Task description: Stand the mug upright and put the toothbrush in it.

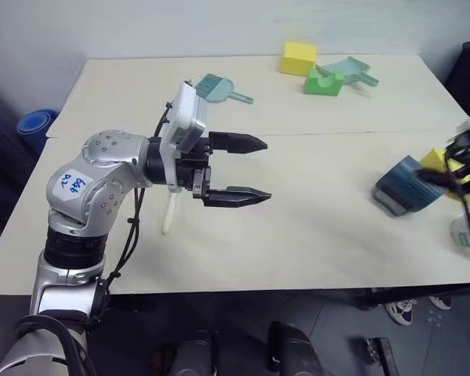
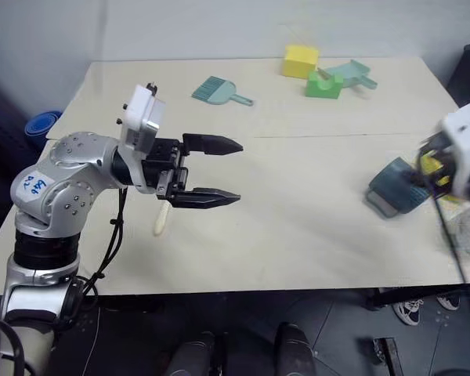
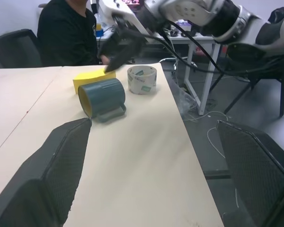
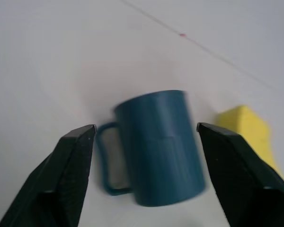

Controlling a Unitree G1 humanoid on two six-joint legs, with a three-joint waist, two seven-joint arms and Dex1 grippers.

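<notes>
The mug (image 1: 403, 186) lies on its side at approx. 3 o'clock on the table (image 1: 313, 235), near the right edge, handle resting on the tabletop. A yellow block (image 3: 89, 78) sits just behind it and a tape roll (image 3: 142, 79) is beside that.

The right gripper (image 4: 144, 137) hangs over the mug w/ fingers spread wide, one black finger either side of the mug body; no contact can be seen. The left gripper (image 1: 247, 168) is held above the table centre, pointing toward 3 o'clock, jaws wide apart and holding nothing.

The toothbrush (image 1: 169, 213) lies flat on the table at approx. 8 o'clock, just below the left wrist, partly hidden by it, well apart from the mug.

At the far side, approx. 12–1 o'clock: a teal hand brush (image 1: 219, 88), a second yellow block (image 1: 298, 58), a green block (image 1: 323, 81) and a light-teal dustpan (image 1: 352, 70). A person in black (image 3: 66, 33) sits beyond the table's right end.
</notes>
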